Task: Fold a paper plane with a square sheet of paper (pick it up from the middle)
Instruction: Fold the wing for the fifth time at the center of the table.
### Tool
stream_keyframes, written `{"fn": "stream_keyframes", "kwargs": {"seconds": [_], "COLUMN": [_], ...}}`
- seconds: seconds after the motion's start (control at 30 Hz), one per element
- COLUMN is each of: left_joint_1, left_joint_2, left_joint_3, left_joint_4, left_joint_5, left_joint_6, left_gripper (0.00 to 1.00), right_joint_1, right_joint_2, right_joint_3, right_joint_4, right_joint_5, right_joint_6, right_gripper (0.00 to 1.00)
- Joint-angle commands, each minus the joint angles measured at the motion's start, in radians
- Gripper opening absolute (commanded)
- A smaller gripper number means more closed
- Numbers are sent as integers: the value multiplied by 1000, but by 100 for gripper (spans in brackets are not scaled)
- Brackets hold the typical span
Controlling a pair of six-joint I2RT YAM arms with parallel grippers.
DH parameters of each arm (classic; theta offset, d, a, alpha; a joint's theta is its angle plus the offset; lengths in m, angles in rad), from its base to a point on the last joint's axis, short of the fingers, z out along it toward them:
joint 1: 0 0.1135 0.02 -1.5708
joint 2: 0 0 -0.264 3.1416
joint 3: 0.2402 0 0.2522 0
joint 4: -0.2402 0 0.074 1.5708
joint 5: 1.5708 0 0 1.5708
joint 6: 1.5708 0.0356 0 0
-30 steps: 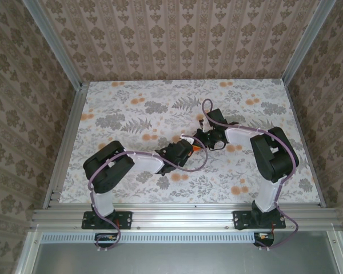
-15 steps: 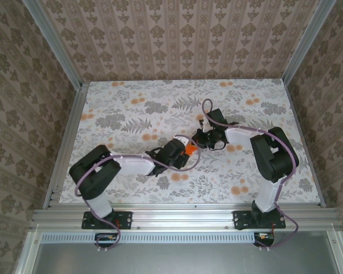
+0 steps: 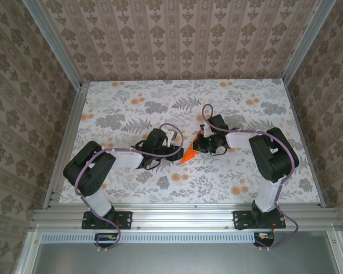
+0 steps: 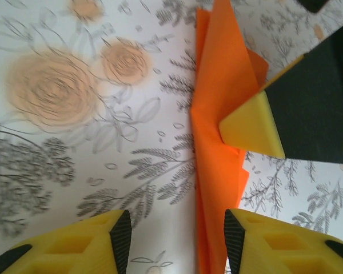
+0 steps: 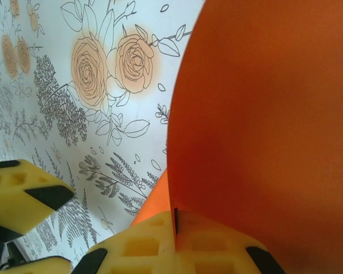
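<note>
While your right jaws pinch the orange paper (image 3: 190,153), your left jaws stand open near its pointed end; it's folded narrow, creased down the middle.

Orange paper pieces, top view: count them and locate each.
1. The orange paper sits at the centre of the table, far end pinched in the right jaws. Another could hide beneath it.

Orange paper (image 5: 263,114) between the right gripper's (image 5: 174,225) closed fingers, above floral tablecloth (image 5: 131,154)
</note>
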Motion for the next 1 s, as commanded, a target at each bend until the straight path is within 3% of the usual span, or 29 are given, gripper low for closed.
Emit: {"fn": "stream_keyframes", "kwargs": {"seconds": [0.0,0.13,0.53,0.97], "left_joint_1": [18,36,41,34], "left_joint_2": [47,99,142,163], "left_joint_3": [48,77,111,149], "left_joint_4": [44,57,13,-57], "left_joint_5": [151,225,271,298], "left_joint_6": [-61,-106,-101,-54], "left_gripper": [46,42,28,23], "right_joint_1": [-9,-20,-35,-47], "right_joint_2": [-22,-17,-10,-5], "right_joint_3": [-22,-39,-70,-104], "right_joint_4": [23,54,98,136], "right_joint_5": [3,-18,-31,-2], "right_joint_6": [-31,-31,-8,21], "right_gripper": [5,7,16,24]}}
